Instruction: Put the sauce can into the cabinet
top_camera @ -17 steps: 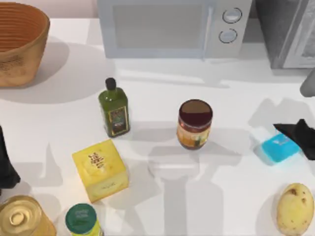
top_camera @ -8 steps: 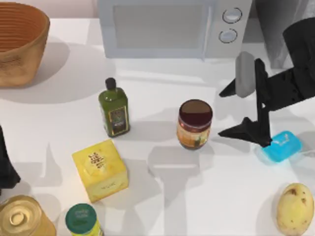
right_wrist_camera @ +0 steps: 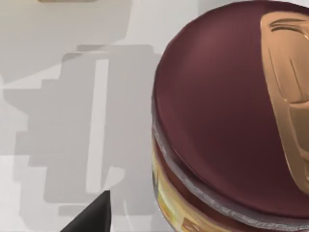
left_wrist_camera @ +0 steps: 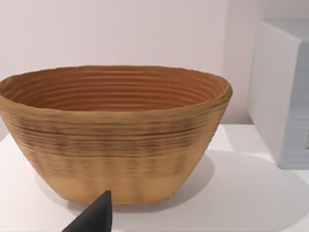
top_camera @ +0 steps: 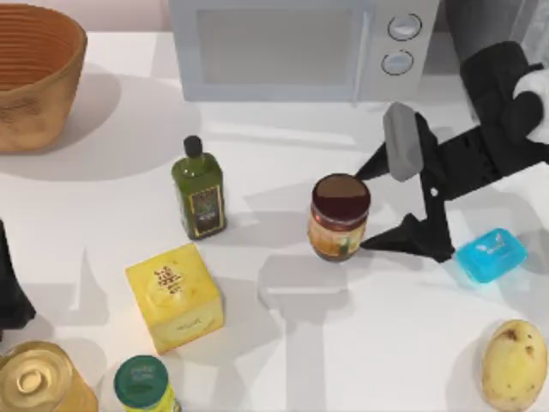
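Note:
The sauce can [top_camera: 340,216], short with a maroon top and an orange-yellow label, stands upright mid-table. It looms close in the right wrist view [right_wrist_camera: 227,125], beside one dark fingertip [right_wrist_camera: 94,217]. My right gripper [top_camera: 371,206] is open just to the can's right. Its two fingertips point at the can, one toward the back and one toward the front, and neither touches it. The dark grey cabinet [top_camera: 467,21] sits at the back right corner, partly behind my right arm. My left gripper [top_camera: 7,287] is parked at the table's left edge, and its fingertip [left_wrist_camera: 96,217] faces the basket.
A white microwave [top_camera: 292,47] stands at the back and a woven basket [top_camera: 34,73] at the back left. An oil bottle [top_camera: 199,189], a yellow box [top_camera: 174,296], a gold tin [top_camera: 39,382] and a green-lidded jar [top_camera: 144,384] fill the left. A blue block [top_camera: 491,254] and a potato [top_camera: 513,364] lie at the right.
My right arm has swung in from the right edge, leftward, bringing its open gripper up beside the can. The can and the left arm have not moved.

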You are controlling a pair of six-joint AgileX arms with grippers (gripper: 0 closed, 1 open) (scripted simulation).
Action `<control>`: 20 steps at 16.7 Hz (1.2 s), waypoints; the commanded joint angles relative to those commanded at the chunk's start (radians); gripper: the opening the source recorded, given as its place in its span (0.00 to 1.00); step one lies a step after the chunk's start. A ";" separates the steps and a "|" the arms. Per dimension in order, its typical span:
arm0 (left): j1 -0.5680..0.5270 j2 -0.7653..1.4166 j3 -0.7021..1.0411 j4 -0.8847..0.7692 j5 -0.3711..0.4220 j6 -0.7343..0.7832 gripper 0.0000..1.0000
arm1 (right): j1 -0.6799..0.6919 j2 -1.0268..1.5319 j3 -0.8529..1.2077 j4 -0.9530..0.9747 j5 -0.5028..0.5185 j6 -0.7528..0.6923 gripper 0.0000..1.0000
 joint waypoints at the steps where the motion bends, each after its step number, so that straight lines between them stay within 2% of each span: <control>1: 0.000 0.000 0.000 0.000 0.000 0.000 1.00 | -0.005 -0.003 -0.003 0.001 0.002 0.001 1.00; 11: 0.000 0.000 0.000 0.000 0.000 0.000 1.00 | 0.105 0.108 -0.011 0.224 0.040 0.145 1.00; 16: 0.000 0.000 0.000 0.000 0.000 0.000 1.00 | 0.111 0.114 -0.012 0.236 0.042 0.152 1.00; 20: 0.000 0.000 0.000 0.000 0.000 0.000 1.00 | 0.111 0.114 -0.012 0.236 0.042 0.152 0.70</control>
